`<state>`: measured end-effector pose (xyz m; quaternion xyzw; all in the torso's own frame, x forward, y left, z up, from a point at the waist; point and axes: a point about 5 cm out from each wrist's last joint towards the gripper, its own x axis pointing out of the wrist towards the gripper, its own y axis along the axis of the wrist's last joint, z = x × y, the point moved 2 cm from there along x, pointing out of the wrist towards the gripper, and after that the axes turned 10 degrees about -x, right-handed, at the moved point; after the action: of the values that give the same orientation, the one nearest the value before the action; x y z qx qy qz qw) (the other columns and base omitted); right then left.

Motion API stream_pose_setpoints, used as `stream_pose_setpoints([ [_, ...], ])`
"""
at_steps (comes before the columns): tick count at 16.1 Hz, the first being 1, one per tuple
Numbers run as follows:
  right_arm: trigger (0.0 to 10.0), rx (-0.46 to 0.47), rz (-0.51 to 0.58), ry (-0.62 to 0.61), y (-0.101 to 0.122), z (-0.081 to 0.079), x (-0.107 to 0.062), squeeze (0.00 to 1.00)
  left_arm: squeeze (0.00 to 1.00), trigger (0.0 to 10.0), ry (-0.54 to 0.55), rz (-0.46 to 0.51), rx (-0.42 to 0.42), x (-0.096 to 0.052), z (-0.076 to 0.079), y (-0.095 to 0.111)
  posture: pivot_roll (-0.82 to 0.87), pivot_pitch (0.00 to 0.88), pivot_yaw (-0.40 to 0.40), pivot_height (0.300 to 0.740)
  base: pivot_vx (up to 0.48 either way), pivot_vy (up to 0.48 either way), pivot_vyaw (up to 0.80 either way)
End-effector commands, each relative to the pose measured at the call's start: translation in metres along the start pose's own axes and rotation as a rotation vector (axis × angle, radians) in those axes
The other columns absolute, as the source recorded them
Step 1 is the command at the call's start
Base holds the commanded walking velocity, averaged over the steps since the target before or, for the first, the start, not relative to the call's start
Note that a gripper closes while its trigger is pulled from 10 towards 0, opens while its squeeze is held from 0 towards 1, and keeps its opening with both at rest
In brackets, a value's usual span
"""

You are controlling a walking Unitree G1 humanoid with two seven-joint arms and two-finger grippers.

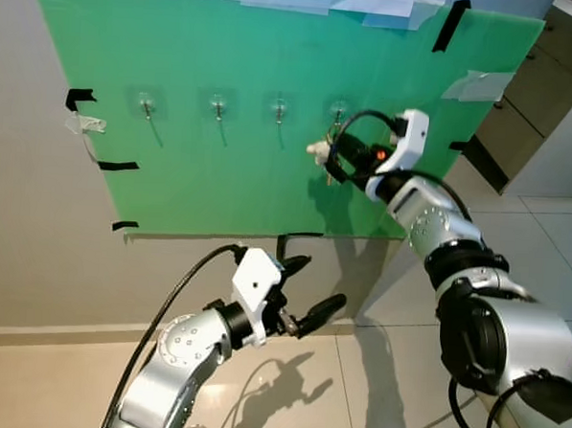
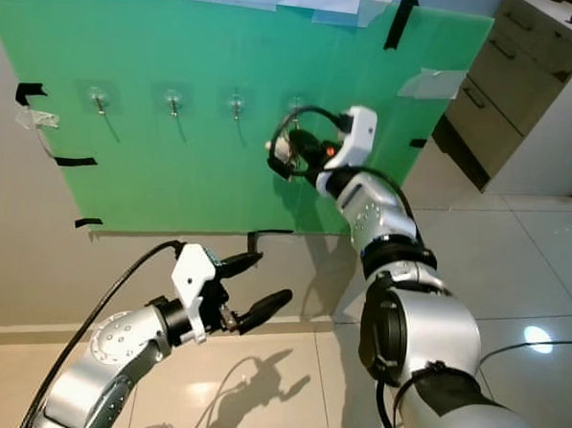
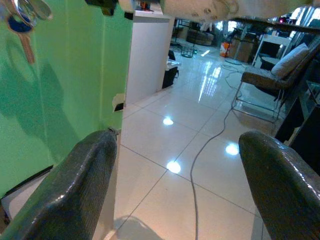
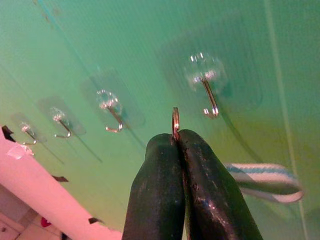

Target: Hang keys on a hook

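Right wrist view: right tool (image 4: 179, 137) clenched on the key ring (image 4: 175, 121), ring upright, just beside and below the nearest hook (image 4: 209, 100). Left tool (image 1: 306, 292) released, idle, well below.

Head's 2 eyes look down at the green board (image 1: 221, 172); right wrist views it close.

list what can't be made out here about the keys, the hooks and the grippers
- Metal key ring: right wrist view, the shut right gripper hides all but its top.
- Keys: head views, too small to count.
- Clear adhesive wall hook: ring sits near it, contact unclear.
- Left gripper: open, idle below the green board.
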<state>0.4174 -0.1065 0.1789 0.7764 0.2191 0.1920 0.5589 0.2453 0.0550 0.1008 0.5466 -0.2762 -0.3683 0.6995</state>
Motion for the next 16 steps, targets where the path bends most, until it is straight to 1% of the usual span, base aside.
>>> stream_pose_setpoints([
  [1, 0.0, -0.027, 0.013, -0.016, 0.008, 0.002, 0.001, 0.00, 0.00, 10.0, 0.000, -0.008, 0.008, 0.000, 0.002, -0.002, 0.15, 0.032, -0.066, 0.740, 0.000, 0.000, 0.00],
  [4, 0.0, -0.091, 0.024, 0.000, 0.017, -0.002, 0.005, 0.00, 0.00, 10.0, 0.009, -0.002, 0.012, -0.001, 0.003, -0.002, 0.16, 0.034, -0.072, 0.740, 0.000, 0.000, 0.00],
  [5, 0.0, -0.082, 0.019, -0.002, 0.016, -0.002, 0.006, 0.00, 0.00, 10.0, 0.011, -0.002, 0.012, -0.001, 0.003, -0.002, 0.16, 0.035, -0.072, 0.740, 0.000, 0.000, 0.00],
  [7, 0.0, -0.013, 0.018, -0.030, 0.015, 0.002, 0.004, 0.00, 0.00, 10.0, 0.013, -0.005, 0.009, -0.002, 0.003, -0.002, 0.17, 0.039, -0.072, 0.740, 0.000, 0.000, 0.00],
  [8, 0.0, 0.060, 0.028, -0.070, 0.014, 0.008, 0.002, 0.00, 0.00, 10.0, 0.013, -0.010, 0.005, -0.003, 0.003, -0.003, 0.17, 0.043, -0.069, 0.740, 0.000, 0.000, 0.00],
  [10, 0.0, 0.192, 0.039, -0.114, 0.009, 0.013, -0.001, 0.00, 0.00, 10.0, 0.012, -0.019, -0.003, -0.003, 0.004, -0.004, 0.17, 0.043, -0.069, 0.740, 0.000, 0.000, 0.00],
  [11, 0.0, 0.214, 0.034, -0.128, 0.005, 0.015, -0.003, 0.00, 0.00, 10.0, 0.014, -0.020, -0.005, -0.002, 0.003, -0.004, 0.17, 0.043, -0.069, 0.740, 0.000, 0.000, 0.00],
  [13, 0.0, 0.213, 0.026, -0.131, 0.002, 0.015, -0.003, 0.00, 0.00, 10.0, 0.017, -0.021, -0.006, -0.003, 0.003, -0.004, 0.17, 0.043, -0.070, 0.740, 0.000, 0.000, 0.00],
  [14, 0.0, 0.238, 0.029, -0.136, 0.001, 0.015, -0.004, 0.00, 0.00, 10.0, 0.016, -0.023, -0.008, -0.003, 0.003, -0.005, 0.17, 0.043, -0.070, 0.740, 0.000, 0.000, 0.00],
  [15, 0.0, 0.302, 0.027, -0.162, -0.002, 0.019, -0.006, 0.00, 0.00, 10.0, 0.015, -0.025, -0.012, -0.002, 0.003, -0.005, 0.17, 0.043, -0.070, 0.740, 0.000, 0.000, 0.00],
  [16, 0.0, 0.355, -0.006, -0.212, -0.012, 0.023, -0.010, 0.00, 0.00, 10.0, 0.015, -0.029, -0.019, -0.002, 0.004, -0.006, 0.17, 0.044, -0.070, 0.740, 0.000, 0.000, 0.00],
])
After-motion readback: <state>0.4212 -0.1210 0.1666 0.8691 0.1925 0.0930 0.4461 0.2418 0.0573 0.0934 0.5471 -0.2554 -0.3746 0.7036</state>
